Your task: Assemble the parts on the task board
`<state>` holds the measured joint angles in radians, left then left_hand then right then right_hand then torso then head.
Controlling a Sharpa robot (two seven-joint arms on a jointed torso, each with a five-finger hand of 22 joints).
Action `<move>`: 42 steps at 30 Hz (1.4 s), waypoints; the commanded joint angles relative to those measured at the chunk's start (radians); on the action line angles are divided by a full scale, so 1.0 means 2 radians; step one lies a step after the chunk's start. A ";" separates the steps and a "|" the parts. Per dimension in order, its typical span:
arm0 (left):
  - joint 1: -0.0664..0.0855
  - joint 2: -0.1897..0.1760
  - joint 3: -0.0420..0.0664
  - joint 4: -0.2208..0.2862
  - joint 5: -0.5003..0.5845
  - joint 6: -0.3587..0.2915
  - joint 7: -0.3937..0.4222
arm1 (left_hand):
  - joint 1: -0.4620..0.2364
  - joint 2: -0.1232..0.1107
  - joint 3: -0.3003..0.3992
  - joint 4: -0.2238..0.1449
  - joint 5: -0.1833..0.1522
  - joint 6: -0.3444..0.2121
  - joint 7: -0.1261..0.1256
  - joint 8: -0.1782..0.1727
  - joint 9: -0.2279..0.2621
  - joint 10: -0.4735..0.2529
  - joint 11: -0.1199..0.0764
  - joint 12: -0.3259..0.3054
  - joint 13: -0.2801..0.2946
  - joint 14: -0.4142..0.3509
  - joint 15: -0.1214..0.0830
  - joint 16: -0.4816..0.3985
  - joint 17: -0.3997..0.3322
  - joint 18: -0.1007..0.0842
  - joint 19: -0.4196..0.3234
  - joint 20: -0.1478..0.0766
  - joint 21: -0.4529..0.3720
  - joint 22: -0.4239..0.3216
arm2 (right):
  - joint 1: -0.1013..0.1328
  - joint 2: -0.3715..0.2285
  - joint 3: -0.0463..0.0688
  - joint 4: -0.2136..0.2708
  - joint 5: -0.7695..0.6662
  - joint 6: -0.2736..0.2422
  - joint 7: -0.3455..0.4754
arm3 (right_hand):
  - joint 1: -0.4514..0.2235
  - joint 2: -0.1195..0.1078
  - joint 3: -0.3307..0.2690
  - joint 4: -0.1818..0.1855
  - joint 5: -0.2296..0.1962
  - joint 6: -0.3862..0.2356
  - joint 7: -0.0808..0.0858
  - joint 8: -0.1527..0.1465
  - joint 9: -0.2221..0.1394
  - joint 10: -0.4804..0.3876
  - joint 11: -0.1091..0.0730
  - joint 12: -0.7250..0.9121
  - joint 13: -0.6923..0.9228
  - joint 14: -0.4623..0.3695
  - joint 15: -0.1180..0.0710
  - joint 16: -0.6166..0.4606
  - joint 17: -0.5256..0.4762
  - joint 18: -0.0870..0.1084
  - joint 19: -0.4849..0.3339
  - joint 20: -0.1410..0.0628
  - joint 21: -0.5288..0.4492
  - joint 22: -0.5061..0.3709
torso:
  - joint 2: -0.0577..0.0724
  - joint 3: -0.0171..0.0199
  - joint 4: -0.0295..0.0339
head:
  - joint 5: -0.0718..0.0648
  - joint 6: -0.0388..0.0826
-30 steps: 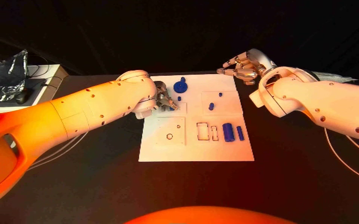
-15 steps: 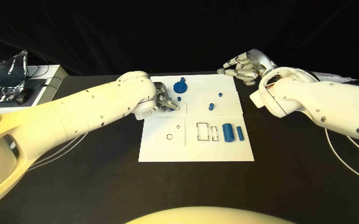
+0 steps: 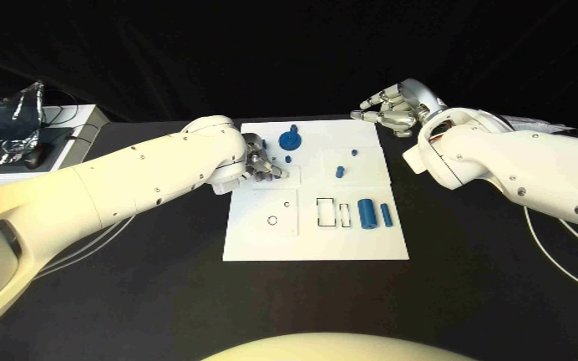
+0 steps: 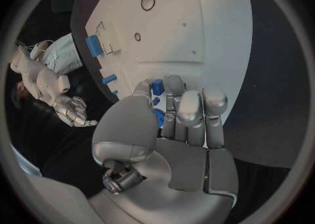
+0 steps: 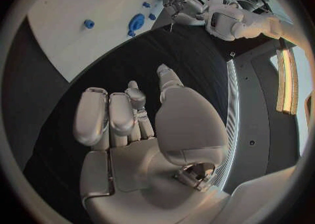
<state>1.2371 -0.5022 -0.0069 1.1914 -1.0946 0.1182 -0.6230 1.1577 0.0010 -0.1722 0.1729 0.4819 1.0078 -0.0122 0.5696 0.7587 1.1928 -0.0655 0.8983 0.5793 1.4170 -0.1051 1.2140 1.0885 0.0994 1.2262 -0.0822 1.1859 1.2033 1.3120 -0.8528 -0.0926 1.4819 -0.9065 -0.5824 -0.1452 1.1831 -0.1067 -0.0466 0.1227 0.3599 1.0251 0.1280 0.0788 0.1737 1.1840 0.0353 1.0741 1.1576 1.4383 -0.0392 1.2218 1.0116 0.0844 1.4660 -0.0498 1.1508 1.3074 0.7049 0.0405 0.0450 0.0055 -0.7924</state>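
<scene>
movement is slight: our left hand (image 3: 263,165) is still over the task board (image 3: 316,244), grasping a small blue part (image 4: 157,87); our right hand (image 3: 392,109) stays empty, fingers loosely curled.

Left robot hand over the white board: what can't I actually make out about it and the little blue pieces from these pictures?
- Head view: the left robot hand is mostly hidden behind its own arm, so any grip is unclear.
- Left wrist view: a blue piece sits at the fingertips; the fingers hide whether it is pinched or only touched.
- Head view: the small parts on the board are too small to tell their shapes.
</scene>
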 commanded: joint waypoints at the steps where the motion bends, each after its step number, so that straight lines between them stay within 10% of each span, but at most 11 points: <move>1: -0.002 -0.004 0.000 0.004 0.001 0.004 -0.007 | -0.012 -0.005 -0.020 0.011 -0.088 0.001 0.004 0.002 0.001 0.002 0.002 0.002 -0.001 0.003 0.000 0.003 0.001 -0.007 0.004 -0.001 -0.004 0.001 | 0.000 -0.001 0.000 0.001 -0.005 0.000 0.005 | -0.002 0.001 0.001 -0.002 0.002 0.000 0.002 -0.002 0.000 0.000 -0.002 -0.002 -0.001 0.001 -0.002 -0.003 -0.001 0.001 0.020 -0.003 -0.002 0.078 | 0.000 -0.0003 0.0005 | 0.000 0.001; 2: -0.002 -0.005 0.000 0.005 0.002 0.003 -0.007 | -0.015 -0.013 -0.013 0.021 -0.125 0.002 0.004 0.003 0.000 0.002 0.003 0.002 -0.001 0.004 0.001 0.003 0.001 -0.007 0.004 0.000 -0.004 0.002 | 0.000 -0.001 0.000 0.000 -0.005 0.000 0.005 | -0.002 0.001 0.001 -0.002 0.002 0.000 0.002 -0.002 0.000 0.000 -0.002 -0.002 -0.001 0.001 -0.002 -0.003 -0.001 0.001 0.020 -0.003 -0.002 0.078 | 0.000 -0.0004 0.0005 | 0.000 0.001; 8: -0.002 -0.011 0.001 0.015 0.007 -0.008 -0.003 | -0.024 -0.041 0.020 0.056 -0.153 0.002 0.004 0.002 -0.001 0.002 0.003 0.003 -0.001 0.004 0.001 0.004 0.001 -0.007 0.006 0.001 -0.005 0.006 | 0.000 -0.001 0.000 0.000 -0.005 0.000 0.005 | -0.002 0.001 0.001 -0.002 0.002 0.000 0.002 -0.002 0.000 0.000 -0.002 -0.002 -0.001 0.001 -0.002 -0.003 -0.001 0.001 0.020 -0.003 -0.002 0.078 | 0.000 -0.0005 0.0005 | 0.000 0.002; 12: -0.002 -0.016 0.005 0.023 0.017 -0.028 0.005 | -0.051 -0.074 0.029 0.060 -0.215 0.000 0.006 0.000 -0.002 0.000 0.004 0.003 -0.001 0.003 0.002 0.001 -0.002 -0.007 0.006 0.001 -0.007 0.006 | -0.001 -0.001 0.000 -0.001 -0.005 0.000 0.005 | -0.003 0.001 0.000 -0.001 0.001 0.000 0.002 -0.002 -0.001 0.000 -0.002 -0.002 -0.001 0.001 -0.002 -0.004 -0.002 0.001 0.020 -0.003 -0.003 0.078 | 0.000 -0.0004 0.0004 | 0.001 0.003; 19: -0.002 -0.027 0.018 0.034 0.040 -0.064 0.018 | -0.070 -0.081 0.031 0.060 -0.216 -0.002 0.007 -0.002 -0.003 -0.002 0.004 0.002 -0.001 0.002 0.001 -0.002 -0.005 -0.007 0.005 -0.001 -0.009 0.006 | -0.002 -0.001 0.000 -0.002 -0.004 0.000 0.005 | -0.003 0.001 0.000 -0.001 0.001 0.000 0.002 -0.002 -0.001 0.000 -0.002 -0.002 -0.001 0.001 -0.002 -0.004 -0.002 0.001 0.020 -0.003 -0.003 0.078 | 0.000 -0.0007 0.0002 | 0.001 0.006; 24: -0.003 -0.039 0.031 0.041 0.054 -0.067 0.025 | -0.050 -0.062 0.039 0.057 -0.216 -0.016 0.015 -0.014 -0.008 -0.014 0.010 -0.004 -0.003 -0.005 0.006 -0.016 -0.021 -0.005 -0.008 0.001 -0.025 -0.005 | -0.002 -0.002 0.000 -0.002 -0.003 0.000 0.006 | -0.003 0.001 0.000 -0.001 0.001 0.000 0.002 -0.002 -0.001 0.000 -0.002 -0.002 -0.001 0.001 -0.002 -0.004 -0.002 0.001 0.020 -0.003 -0.003 0.078 | 0.000 -0.0002 0.0007 | 0.001 0.008; 26: -0.003 -0.045 0.038 0.042 0.059 -0.062 0.029 | 0.003 -0.035 0.085 0.037 -0.215 -0.036 0.030 -0.034 -0.024 -0.033 0.021 -0.021 -0.013 -0.025 0.014 -0.044 -0.053 -0.002 -0.034 0.005 -0.054 -0.027 | -0.002 -0.003 0.000 -0.002 -0.002 -0.002 0.007 | -0.003 0.001 0.000 -0.001 0.001 0.000 0.002 -0.002 -0.001 0.000 -0.002 -0.002 -0.001 0.001 -0.002 -0.004 -0.002 0.001 0.020 -0.003 -0.003 0.078 | 0.000 -0.0005 0.0010 | 0.001 0.010; 31: -0.003 -0.056 0.057 0.034 0.070 -0.045 0.032 | 0.001 -0.053 0.142 0.029 -0.215 -0.030 0.042 -0.070 -0.079 -0.040 0.031 -0.041 -0.034 -0.041 0.023 -0.065 -0.089 0.005 -0.054 0.015 -0.086 -0.049 | -0.002 -0.005 0.000 -0.002 0.003 -0.005 0.013 | -0.001 0.002 0.000 -0.002 0.002 -0.001 0.002 -0.002 -0.001 -0.004 -0.002 -0.009 -0.006 0.000 -0.002 -0.005 -0.004 0.002 0.019 -0.003 -0.006 0.077 | 0.000 -0.0002 0.0011 | 0.003 0.013; 36: 0.000 -0.056 0.073 0.010 0.065 -0.030 0.025 | -0.014 -0.070 0.152 0.037 -0.215 -0.025 0.039 -0.059 -0.092 -0.036 0.030 -0.041 -0.043 -0.042 0.022 -0.058 -0.098 0.007 -0.050 0.018 -0.088 -0.048 | -0.002 -0.006 0.000 -0.003 0.006 -0.007 0.016 | -0.001 0.002 0.000 -0.002 0.002 -0.001 0.002 -0.002 -0.001 -0.004 -0.002 -0.009 -0.006 0.000 -0.002 -0.005 -0.004 0.002 0.019 -0.003 -0.006 0.077 | 0.001 0.0002 0.0006 | 0.006 0.018; 42: 0.011 -0.042 0.079 -0.037 0.060 -0.026 0.029 | -0.026 -0.081 0.153 0.057 -0.215 -0.027 0.033 -0.033 -0.083 -0.033 0.026 -0.032 -0.043 -0.039 0.020 -0.048 -0.098 0.006 -0.044 0.017 -0.082 -0.042 | -0.002 -0.007 0.000 -0.003 0.007 -0.007 0.016 | -0.002 0.003 0.000 -0.002 0.003 0.000 0.002 -0.002 0.000 -0.002 -0.003 -0.008 -0.007 0.000 -0.003 -0.006 -0.004 0.002 0.019 -0.004 -0.006 0.077 | 0.005 0.0000 -0.0011 | 0.010 0.026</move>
<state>1.2550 -0.5948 0.1495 1.1319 -0.9793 0.0378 -0.5833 1.1106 -0.1595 0.1340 0.2816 0.0532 0.9542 0.0626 0.4991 0.5908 1.1228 -0.0106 0.8286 0.4936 1.3395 -0.0572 1.1123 0.8922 0.0995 1.1334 -0.0501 1.0150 1.1185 1.3083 -0.8652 -0.0927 1.4757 -0.8962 -0.5918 -0.1300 1.1831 -0.1067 -0.0466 0.1227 0.3599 1.0235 0.1265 0.0788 0.1738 1.1803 0.0316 1.0604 1.1448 1.4383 -0.0392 1.2121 1.0051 0.0844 1.4661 -0.0498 1.1454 1.3079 0.7096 0.0404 0.0453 0.0220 -0.7455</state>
